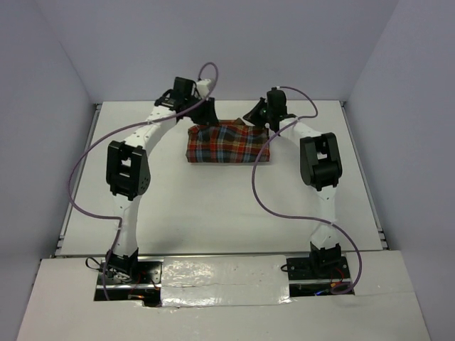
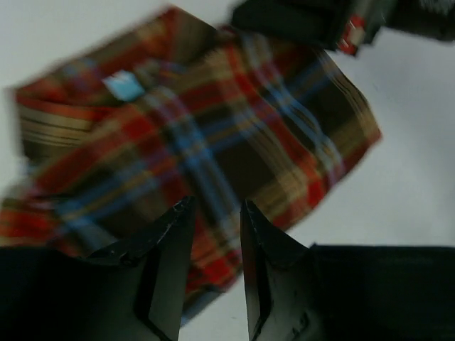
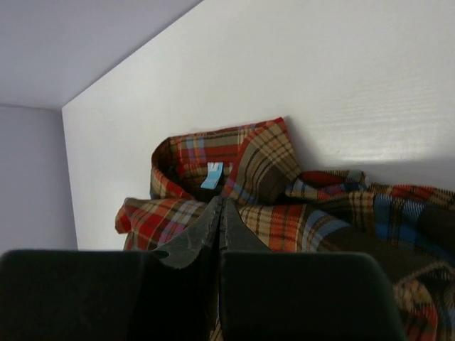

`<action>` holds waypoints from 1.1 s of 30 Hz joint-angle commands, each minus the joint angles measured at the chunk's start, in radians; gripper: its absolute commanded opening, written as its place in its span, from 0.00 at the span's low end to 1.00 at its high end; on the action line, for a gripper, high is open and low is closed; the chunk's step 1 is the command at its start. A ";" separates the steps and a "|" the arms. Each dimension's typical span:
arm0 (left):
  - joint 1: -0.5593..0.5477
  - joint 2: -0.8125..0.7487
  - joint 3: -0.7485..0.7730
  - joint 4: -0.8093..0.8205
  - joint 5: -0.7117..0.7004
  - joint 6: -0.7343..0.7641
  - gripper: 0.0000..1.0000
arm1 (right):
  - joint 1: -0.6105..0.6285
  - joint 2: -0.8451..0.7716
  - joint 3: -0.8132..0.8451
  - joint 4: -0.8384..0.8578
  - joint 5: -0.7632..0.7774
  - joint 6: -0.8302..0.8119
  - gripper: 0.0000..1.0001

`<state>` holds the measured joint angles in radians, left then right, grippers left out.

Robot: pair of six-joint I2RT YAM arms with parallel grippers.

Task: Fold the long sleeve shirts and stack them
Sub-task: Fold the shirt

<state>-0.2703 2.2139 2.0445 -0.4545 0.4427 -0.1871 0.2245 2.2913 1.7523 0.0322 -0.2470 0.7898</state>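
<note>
The plaid long sleeve shirt (image 1: pixel 229 144) lies folded into a rough rectangle at the back middle of the white table (image 1: pixel 213 213). My left gripper (image 1: pixel 206 114) hovers over the shirt's back left corner. In the left wrist view the gripper (image 2: pixel 213 206) is open by a narrow gap with nothing between the fingers, and the shirt (image 2: pixel 213 135) below is blurred. My right gripper (image 1: pixel 259 112) is above the shirt's back right corner. In the right wrist view it (image 3: pixel 219 202) is shut, with its tips in front of the collar (image 3: pixel 242 149) and the blue neck label (image 3: pixel 212 175).
The table is enclosed by pale walls at the back (image 1: pixel 213 42) and on both sides. Purple cables (image 1: pixel 85 163) loop from both arms. The right arm's black wrist (image 2: pixel 320 21) shows at the top of the left wrist view.
</note>
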 commanded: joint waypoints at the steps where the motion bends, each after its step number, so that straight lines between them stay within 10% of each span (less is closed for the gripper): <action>1: -0.040 -0.017 -0.069 -0.061 0.143 -0.006 0.44 | 0.010 -0.177 -0.048 0.004 -0.034 -0.008 0.00; 13: -0.053 0.108 -0.066 0.125 0.002 -0.114 0.47 | 0.050 -0.236 -0.500 0.305 -0.049 0.307 0.00; 33: -0.004 0.225 0.078 0.132 -0.242 -0.049 0.66 | -0.089 -0.030 -0.215 0.054 -0.005 0.101 0.00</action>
<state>-0.3199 2.4428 2.0693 -0.3241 0.2794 -0.2779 0.1375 2.2780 1.5261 0.1452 -0.2691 0.9440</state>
